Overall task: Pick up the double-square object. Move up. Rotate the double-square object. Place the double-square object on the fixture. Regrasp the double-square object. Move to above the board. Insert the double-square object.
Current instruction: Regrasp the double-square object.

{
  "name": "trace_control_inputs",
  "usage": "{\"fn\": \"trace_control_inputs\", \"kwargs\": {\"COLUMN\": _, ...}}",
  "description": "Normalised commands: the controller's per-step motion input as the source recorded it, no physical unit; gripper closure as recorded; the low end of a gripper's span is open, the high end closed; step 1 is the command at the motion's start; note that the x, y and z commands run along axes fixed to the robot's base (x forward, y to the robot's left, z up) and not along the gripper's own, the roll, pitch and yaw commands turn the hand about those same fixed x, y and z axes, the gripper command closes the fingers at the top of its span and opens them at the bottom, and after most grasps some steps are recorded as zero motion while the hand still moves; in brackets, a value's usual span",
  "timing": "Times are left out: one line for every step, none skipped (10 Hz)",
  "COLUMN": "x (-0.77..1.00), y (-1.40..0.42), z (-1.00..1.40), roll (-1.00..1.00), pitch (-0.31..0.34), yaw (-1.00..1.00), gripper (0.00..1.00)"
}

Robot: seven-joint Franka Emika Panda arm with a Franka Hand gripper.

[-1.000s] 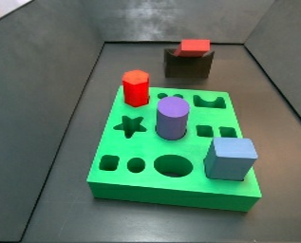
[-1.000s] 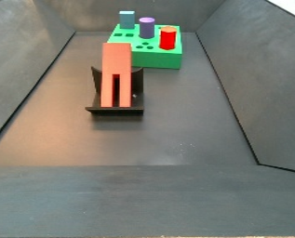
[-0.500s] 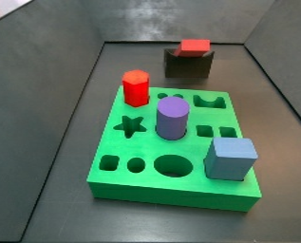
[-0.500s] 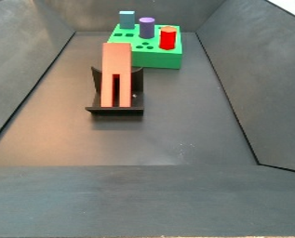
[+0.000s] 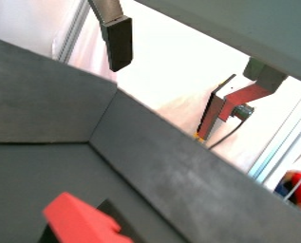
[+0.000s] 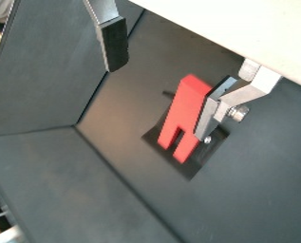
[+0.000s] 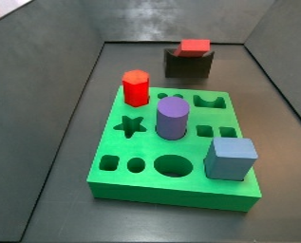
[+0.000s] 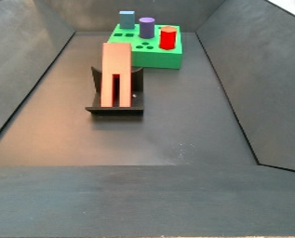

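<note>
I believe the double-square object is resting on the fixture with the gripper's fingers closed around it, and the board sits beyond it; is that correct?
Not quite: the gripper is open and holds nothing. A wrist view shows its fingers spread apart, well above the double-square object. The rest holds: the object rests on the fixture, and the board sits beyond it in a side view.

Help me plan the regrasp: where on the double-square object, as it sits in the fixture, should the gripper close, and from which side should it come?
Probably from above. The double-square object stands upright in the fixture, its long red faces bare. I would grip across its width, not at the end inside the bracket. In a wrist view the gripper hangs open above it, holding nothing, one finger to each side.
</note>
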Motion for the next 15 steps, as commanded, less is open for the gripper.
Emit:
{"fn": "trace_control_inputs", "kwargs": {"x": 0.11, "y": -0.05, "z": -0.01, "roll": 0.42, "pitch": 0.147, "yaw": 0.26, "gripper": 0.0}}
{"fn": "trace_control_inputs", "kwargs": {"x": 0.1, "y": -0.04, "z": 0.0, "roll": 0.27, "pitch": 0.106, "yaw": 0.26, "gripper": 0.0}}
{"fn": "trace_control_inputs", "kwargs": {"x": 0.09, "y": -0.04, "z": 0.01, "roll": 0.19, "pitch": 0.059, "yaw": 0.25, "gripper": 0.0}}
{"fn": "trace_control_inputs", "kwargs": {"x": 0.08, "y": -0.05, "z": -0.01, "roll": 0.16, "pitch": 0.009, "yaw": 0.23, "gripper": 0.0}}
{"fn": "trace_control_inputs", "kwargs": {"x": 0.08, "y": -0.05, "z": -0.01, "roll": 0.15, "pitch": -0.006, "yaw": 0.21, "gripper": 0.0}}
{"fn": "trace_control_inputs", "kwargs": {"x": 0.03, "y": 0.05, "z": -1.0, "roll": 0.14, "pitch": -0.099, "yaw": 0.16, "gripper": 0.0}}
{"fn": "trace_control_inputs", "kwargs": {"x": 0.04, "y": 0.05, "z": -1.0, "roll": 0.13, "pitch": -0.112, "yaw": 0.12, "gripper": 0.0}}
{"fn": "trace_control_inputs", "kwargs": {"x": 0.05, "y": 0.04, "z": -1.0, "roll": 0.12, "pitch": -0.141, "yaw": 0.08, "gripper": 0.0}}
{"fn": "trace_control_inputs", "kwargs": {"x": 0.05, "y": 0.04, "z": -1.0, "roll": 0.09, "pitch": -0.155, "yaw": 0.04, "gripper": 0.0}}
{"fn": "trace_control_inputs", "kwargs": {"x": 0.05, "y": 0.04, "z": -1.0, "roll": 0.08, "pitch": -0.156, "yaw": 0.01, "gripper": 0.0}}
{"fn": "trace_control_inputs", "kwargs": {"x": 0.05, "y": 0.04, "z": -1.0, "roll": 0.06, "pitch": -0.149, "yaw": -0.03, "gripper": 0.0}}
{"fn": "trace_control_inputs", "kwargs": {"x": 0.05, "y": 0.04, "z": -1.0, "roll": 0.06, "pitch": -0.14, "yaw": -0.06, "gripper": 0.0}}
{"fn": "trace_control_inputs", "kwargs": {"x": 0.05, "y": 0.04, "z": -1.0, "roll": 0.06, "pitch": -0.12, "yaw": -0.07, "gripper": 0.0}}
{"fn": "trace_control_inputs", "kwargs": {"x": 0.05, "y": 0.04, "z": -1.0, "roll": 0.06, "pitch": -0.097, "yaw": -0.08, "gripper": 0.0}}
{"fn": "trace_control_inputs", "kwargs": {"x": 0.05, "y": 0.02, "z": -0.85, "roll": 0.05, "pitch": -0.065, "yaw": -0.09, "gripper": 0.0}}
